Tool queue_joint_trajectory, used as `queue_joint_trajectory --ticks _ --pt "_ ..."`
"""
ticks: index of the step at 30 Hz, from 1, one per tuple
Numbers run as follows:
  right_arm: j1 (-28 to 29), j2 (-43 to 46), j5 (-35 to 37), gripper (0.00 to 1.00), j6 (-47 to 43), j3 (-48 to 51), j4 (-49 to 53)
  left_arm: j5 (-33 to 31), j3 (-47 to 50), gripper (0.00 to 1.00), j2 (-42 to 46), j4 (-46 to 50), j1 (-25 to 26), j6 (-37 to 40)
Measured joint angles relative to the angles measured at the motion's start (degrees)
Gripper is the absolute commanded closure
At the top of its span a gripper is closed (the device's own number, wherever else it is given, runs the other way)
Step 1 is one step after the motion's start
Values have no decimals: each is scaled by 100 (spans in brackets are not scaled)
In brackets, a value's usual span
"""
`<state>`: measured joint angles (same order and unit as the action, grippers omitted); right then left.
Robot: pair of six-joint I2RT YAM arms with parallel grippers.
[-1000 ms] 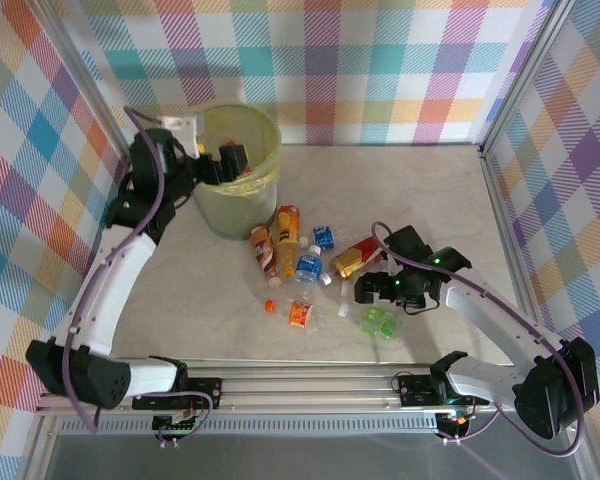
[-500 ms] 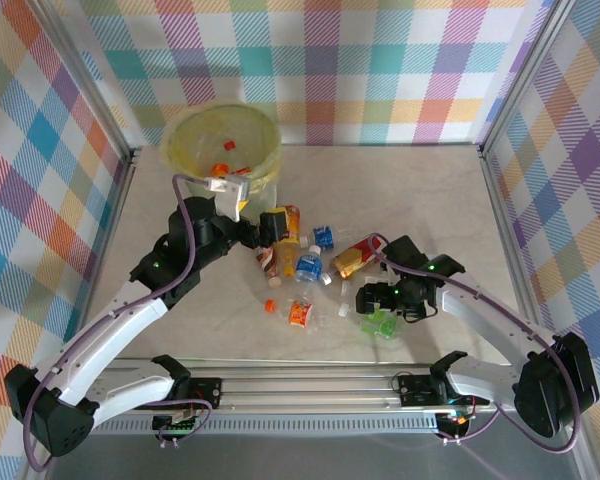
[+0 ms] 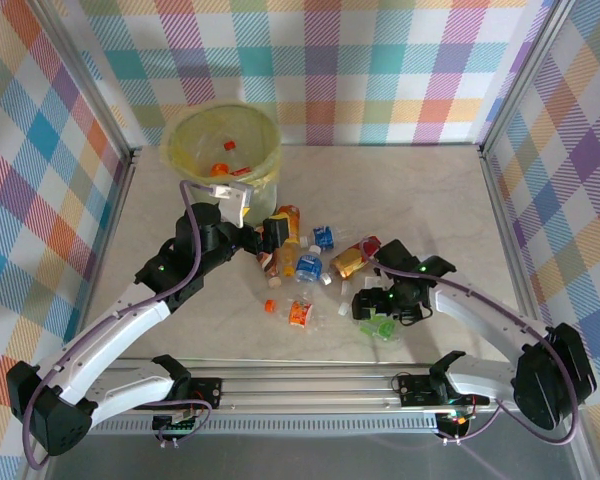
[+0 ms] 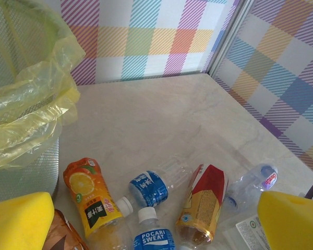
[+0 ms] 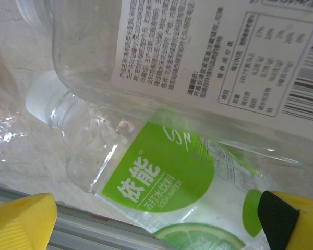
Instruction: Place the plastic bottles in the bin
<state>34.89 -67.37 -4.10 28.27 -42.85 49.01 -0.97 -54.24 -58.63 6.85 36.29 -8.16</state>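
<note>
Top looks down; wrists low, close over bottle pile [image 3: 308, 268].

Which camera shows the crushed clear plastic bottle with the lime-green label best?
The right wrist view: the clear bottle with the lime-green label lies right under the lens, its print readable. In the top external view it is a small green patch, too small to read.

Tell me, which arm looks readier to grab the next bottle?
Probably the right. The right pincer, open, sits low, straddling the green-labelled bottle. The left pincer, also open, hangs higher above the pile.
</note>
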Motion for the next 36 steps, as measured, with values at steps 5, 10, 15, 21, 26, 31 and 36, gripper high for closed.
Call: queue_joint_trajectory --ticks 5,10,15,21,26,31,36 --pt "302 -380 118 0 70 -92 136 -24 0 0 -28 2 0 -2" --pt "575 -710 271 0 83 -339 234 -90 0 0 -28 0 0 0" --pt "691 -1071 413 0 63 -452 271 -173 0 0 -28 0 4 0" --pt "717 -1333 479 5 -72 -455 264 -275 0 0 -28 0 4 0" --pt "717 -1510 481 9 -197 -496 236 -323 0 0 -28 0 4 0" --pt "719 -1574 479 19 -337 -520 151 -367 0 0 -35 -2 4 0" --pt "719 -1574 496 32 -446 -560 98 -376 0 0 -61 -70 4 0"
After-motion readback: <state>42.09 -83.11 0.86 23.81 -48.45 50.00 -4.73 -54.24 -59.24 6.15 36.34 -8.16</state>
